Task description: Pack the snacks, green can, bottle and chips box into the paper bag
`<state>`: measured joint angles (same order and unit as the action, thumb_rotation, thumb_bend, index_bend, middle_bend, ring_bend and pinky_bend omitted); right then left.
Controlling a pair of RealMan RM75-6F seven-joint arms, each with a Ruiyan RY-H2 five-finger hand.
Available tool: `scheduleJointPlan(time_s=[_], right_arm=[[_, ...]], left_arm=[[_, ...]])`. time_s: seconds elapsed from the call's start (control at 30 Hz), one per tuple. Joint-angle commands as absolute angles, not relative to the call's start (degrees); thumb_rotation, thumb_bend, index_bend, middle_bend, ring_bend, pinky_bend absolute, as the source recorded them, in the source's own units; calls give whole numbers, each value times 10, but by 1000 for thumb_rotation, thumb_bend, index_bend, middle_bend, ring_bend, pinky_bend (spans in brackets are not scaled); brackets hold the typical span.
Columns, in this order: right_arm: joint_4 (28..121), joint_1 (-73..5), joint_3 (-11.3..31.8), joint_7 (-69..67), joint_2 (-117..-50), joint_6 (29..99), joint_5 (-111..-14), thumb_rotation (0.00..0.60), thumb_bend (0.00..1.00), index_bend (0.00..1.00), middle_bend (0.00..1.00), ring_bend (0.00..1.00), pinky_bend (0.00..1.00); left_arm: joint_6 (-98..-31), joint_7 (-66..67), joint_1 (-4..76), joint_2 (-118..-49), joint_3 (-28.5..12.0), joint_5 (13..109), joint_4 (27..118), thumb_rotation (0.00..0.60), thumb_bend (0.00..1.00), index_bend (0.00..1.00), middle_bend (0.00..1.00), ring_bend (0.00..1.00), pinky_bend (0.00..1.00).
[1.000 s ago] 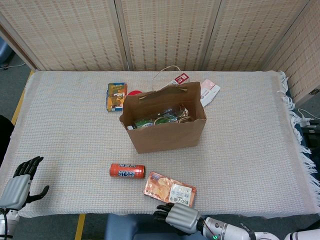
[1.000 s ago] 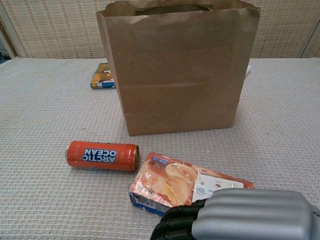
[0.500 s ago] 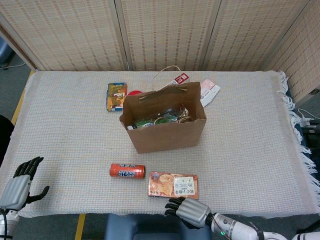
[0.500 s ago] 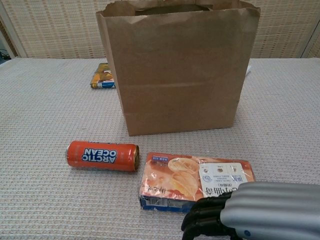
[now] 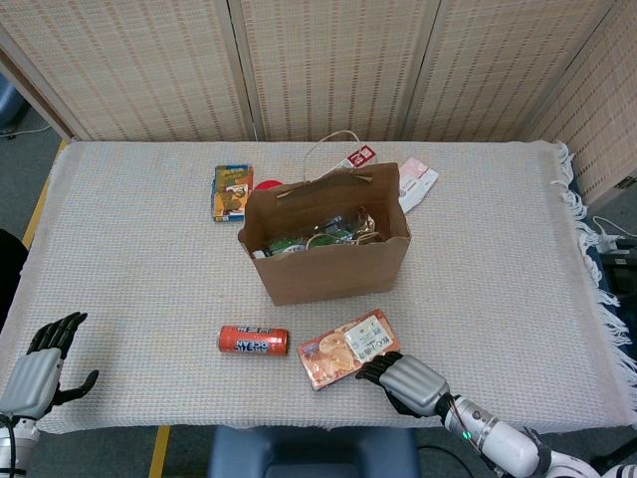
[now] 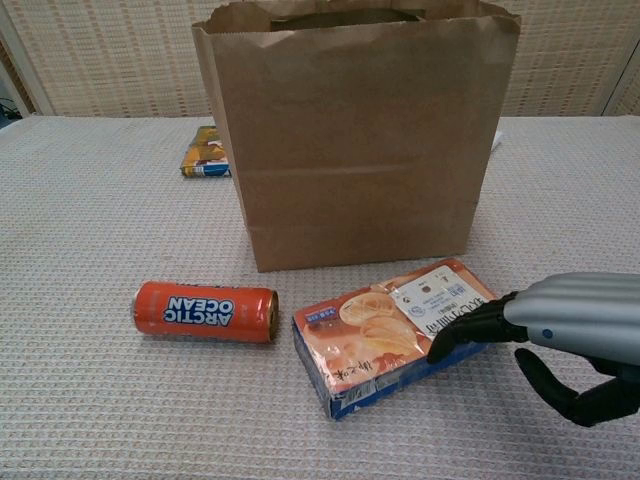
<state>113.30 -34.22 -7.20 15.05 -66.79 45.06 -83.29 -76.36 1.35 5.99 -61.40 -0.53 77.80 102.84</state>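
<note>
The brown paper bag (image 5: 323, 261) (image 6: 355, 140) stands open mid-table, with green packs and other items (image 5: 299, 242) inside. In front of it lies the orange chips box (image 5: 346, 348) (image 6: 385, 335), skewed, its right end nearer the bag. My right hand (image 5: 403, 383) (image 6: 560, 345) is at that right end; its fingertips (image 6: 465, 330) touch the box's top corner while the thumb hangs apart below. An orange can (image 5: 253, 341) (image 6: 205, 311) lies on its side left of the box. My left hand (image 5: 40, 363) hovers at the near left table edge, fingers spread, holding nothing.
A blue and yellow snack box (image 5: 231, 191) (image 6: 205, 152) lies behind the bag on the left, beside a red round item (image 5: 267, 184). Red and white packets (image 5: 358, 157) and a pink-white packet (image 5: 418, 184) lie behind the bag. The cloth's fringed edge (image 5: 587, 249) is at right.
My right hand has moved right and further onto the table. The chips box has turned, its right end swinging toward the bag. The left hand and can stayed put.
</note>
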Motion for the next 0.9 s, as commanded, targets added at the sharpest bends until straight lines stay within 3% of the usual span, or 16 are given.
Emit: scheduleJointPlan(time_s=[0.03, 0.13, 0.23, 0.37, 0.9], right_arm=[[1158, -338, -79, 116, -646, 456, -860, 600, 532, 159, 108, 47, 178], [1158, -331, -81, 107, -634, 483, -900, 600, 289, 94, 107, 47, 178], [1145, -327, -70, 123, -638, 501, -900, 600, 206, 11, 107, 41, 162], [1146, -341, -44, 182, -641, 480, -825, 600, 124, 0, 38, 0, 79], [1114, -444, 5, 424, -781, 491, -523, 600, 69, 0, 0, 0, 37]], left_arm=[[-763, 12, 60, -614, -5, 778, 1028, 600, 330, 0, 0, 0, 8], [-762, 11, 61, -614, -5, 779, 1028, 600, 330, 0, 0, 0, 8], [-761, 11, 62, -614, -5, 780, 1028, 600, 331, 0, 0, 0, 8], [-761, 10, 62, -613, -5, 781, 1028, 600, 330, 0, 0, 0, 8], [-752, 0, 65, -608, -3, 783, 1027, 600, 330, 0, 0, 0, 8]])
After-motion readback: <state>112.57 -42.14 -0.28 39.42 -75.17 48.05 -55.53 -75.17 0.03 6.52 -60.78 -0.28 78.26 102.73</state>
